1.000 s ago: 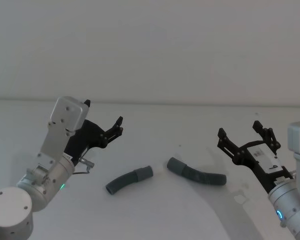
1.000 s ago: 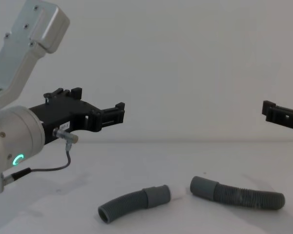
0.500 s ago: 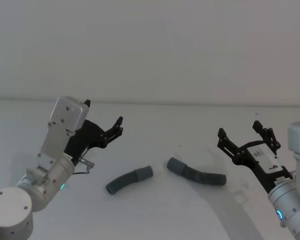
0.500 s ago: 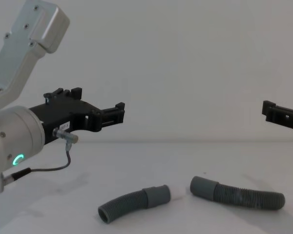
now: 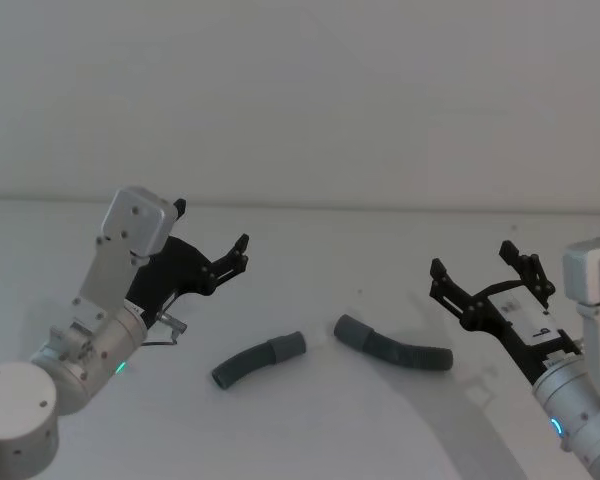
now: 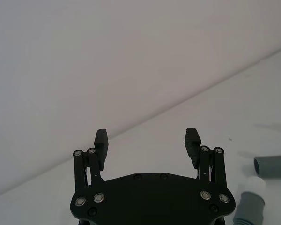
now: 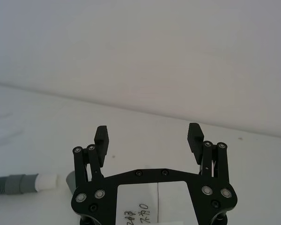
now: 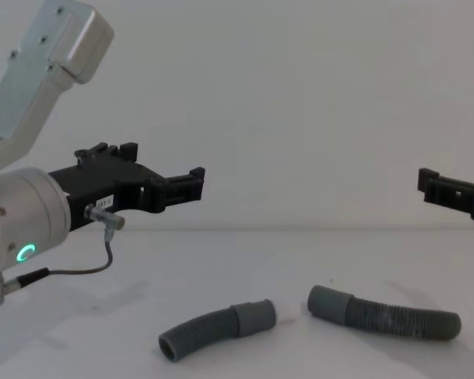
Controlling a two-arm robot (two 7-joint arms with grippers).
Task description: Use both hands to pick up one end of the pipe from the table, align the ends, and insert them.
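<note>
Two dark-grey corrugated pipe pieces lie on the white table (image 5: 310, 430), cuffs facing each other a small gap apart. The left piece (image 5: 252, 364) (image 8: 209, 330) has a grey cuff (image 8: 253, 317) with a short white tip (image 8: 284, 314). The right piece (image 5: 398, 348) (image 8: 391, 316) has a plain grey cuff (image 8: 329, 302). My left gripper (image 5: 212, 232) (image 6: 146, 138) hovers open above and to the left of the left piece. My right gripper (image 5: 472, 262) (image 7: 148, 132) hovers open to the right of the right piece. The right wrist view shows the white tip (image 7: 48, 180).
A plain white wall rises behind the table's far edge (image 5: 380, 209). A thin grey cable (image 8: 87, 271) loops under my left wrist. Bare table surface surrounds both pipe pieces.
My right gripper has shifted slightly left, toward the pipe pieces. My left arm has shifted a little. Both pipe pieces lie where they were.
</note>
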